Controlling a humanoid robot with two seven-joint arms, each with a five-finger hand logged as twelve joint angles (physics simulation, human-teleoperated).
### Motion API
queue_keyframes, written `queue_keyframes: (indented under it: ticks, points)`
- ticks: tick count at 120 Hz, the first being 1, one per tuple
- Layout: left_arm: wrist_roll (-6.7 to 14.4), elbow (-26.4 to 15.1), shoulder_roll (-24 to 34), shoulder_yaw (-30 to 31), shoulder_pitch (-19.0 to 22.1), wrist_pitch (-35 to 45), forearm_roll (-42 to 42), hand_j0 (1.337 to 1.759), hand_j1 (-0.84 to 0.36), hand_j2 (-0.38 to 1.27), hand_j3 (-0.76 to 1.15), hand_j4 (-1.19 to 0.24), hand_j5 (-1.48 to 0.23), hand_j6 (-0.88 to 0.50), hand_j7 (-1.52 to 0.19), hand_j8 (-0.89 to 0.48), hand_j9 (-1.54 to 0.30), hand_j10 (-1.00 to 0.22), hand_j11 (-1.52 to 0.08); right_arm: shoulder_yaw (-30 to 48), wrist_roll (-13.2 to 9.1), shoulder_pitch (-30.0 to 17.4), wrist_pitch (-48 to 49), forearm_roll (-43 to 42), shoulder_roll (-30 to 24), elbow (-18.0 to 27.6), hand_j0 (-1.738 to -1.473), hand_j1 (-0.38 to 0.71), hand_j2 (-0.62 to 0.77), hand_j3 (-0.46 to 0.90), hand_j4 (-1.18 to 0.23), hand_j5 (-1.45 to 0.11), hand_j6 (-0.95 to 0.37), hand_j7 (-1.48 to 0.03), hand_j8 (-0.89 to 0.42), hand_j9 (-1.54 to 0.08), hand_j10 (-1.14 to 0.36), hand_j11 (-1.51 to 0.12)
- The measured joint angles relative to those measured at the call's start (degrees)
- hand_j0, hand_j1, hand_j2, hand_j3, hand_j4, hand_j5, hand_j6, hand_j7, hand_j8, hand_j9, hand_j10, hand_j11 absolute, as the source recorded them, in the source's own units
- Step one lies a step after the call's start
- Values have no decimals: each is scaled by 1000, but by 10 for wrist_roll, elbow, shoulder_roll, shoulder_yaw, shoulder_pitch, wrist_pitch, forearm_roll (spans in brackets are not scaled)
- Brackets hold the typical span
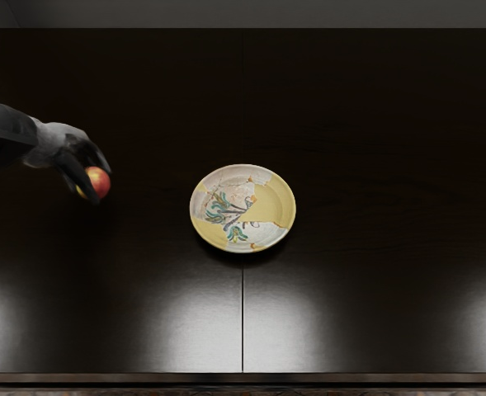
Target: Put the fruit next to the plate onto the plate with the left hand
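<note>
- My left hand (76, 161) comes in from the left edge of the dark, glossy wooden table (375, 124), on a black arm with a grey wrist.
- My dark fingers (72, 172) are curled around the small, round red-and-yellow fruit (100, 181), with one finger across its left side and the others arched over the top.
- The fruit sits in my grip near the table's left side, well apart from the plate. I cannot tell whether it touches the tabletop or hangs just above it.
- The round yellow-and-white ceramic plate (277, 202), painted with a green and blue plant motif, lies near the middle of the table, to the right of my hand.
</note>
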Motion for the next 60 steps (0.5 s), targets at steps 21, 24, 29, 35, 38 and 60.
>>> queue_keyframes:
  ticks: [21,24,29,35,38,60]
  points:
    - [-5,2,24,-140,15,-106,-1,1650,-388,522,0,-594,-1165,-344,-1131,-368,-1116,-826,-1116,0,0,0,0,0,0,0,-1658,-327,-4,0,-18,-24,-18,-24,-18,-24,-18,-24]
    - [-5,4,23,-166,34,-111,1,1650,-391,532,0,-587,-1169,-318,-1127,-379,-1118,-825,-1119,0,0,0,0,0,0,0,-1658,-327,-4,0,-18,-24,-18,-24,-18,-24,-18,-24]
    - [-5,6,21,-206,47,-118,4,1651,-395,557,0,-625,-1182,-331,-1129,-367,-1122,-828,-1121,0,0,0,0,0,0,0,-1658,-327,-4,0,-18,-24,-18,-24,-18,-24,-18,-24]
    - [-4,8,20,-245,53,-123,7,1651,-384,539,0,-664,-1191,-336,-1128,-374,-1126,-833,-1126,0,0,0,0,0,0,0,-1658,-327,-4,0,-18,-24,-18,-24,-18,-24,-18,-24]
    - [-4,9,20,-261,54,-125,8,1650,-378,532,0,-681,-1194,-341,-1128,-377,-1129,-835,-1129,0,0,0,0,0,0,0,-1658,-327,-4,0,-18,-24,-18,-24,-18,-24,-18,-24]
    - [-4,41,1,-330,104,-129,16,1651,-371,508,0,-758,-1212,-344,-1127,-371,-1139,-839,-1140,0,0,0,0,0,0,0,-1658,-327,-4,0,-18,-24,-18,-24,-18,-24,-18,-24]
